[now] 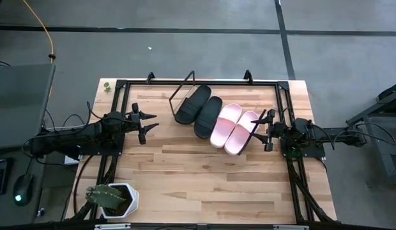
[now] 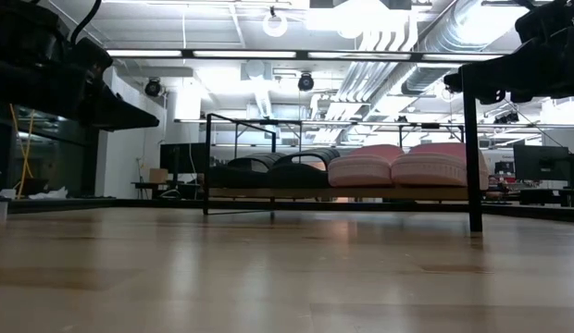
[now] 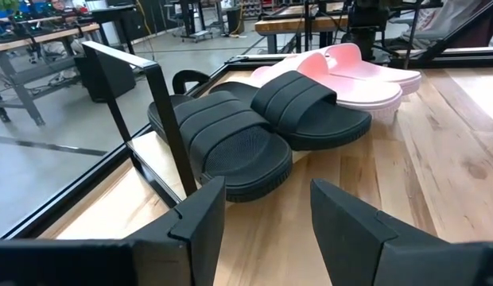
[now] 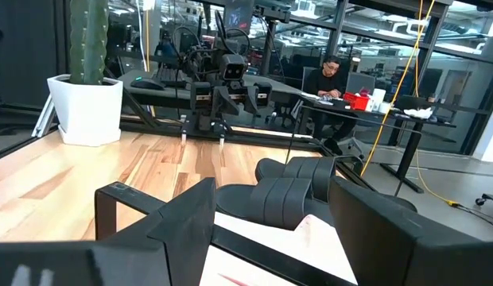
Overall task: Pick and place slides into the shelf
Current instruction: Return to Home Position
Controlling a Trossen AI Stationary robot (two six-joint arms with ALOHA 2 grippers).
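High view shows all four slides on the shelf [image 2: 361, 193], at the far side of the bench [image 1: 204, 185]. The black pair [image 1: 199, 108] is left and the pink pair [image 1: 233, 128] right, all slanting near-left to far-right. The left tool [image 1: 149, 124] is open and empty, a little way left of the black pair. The right tool [image 1: 263, 130], also open and empty, is just beside the pink pair, so it should back out with more care.

No text, label, brand or number is readable on the slides [image 1: 225, 124], shelf [image 2: 268, 193] or elsewhere.
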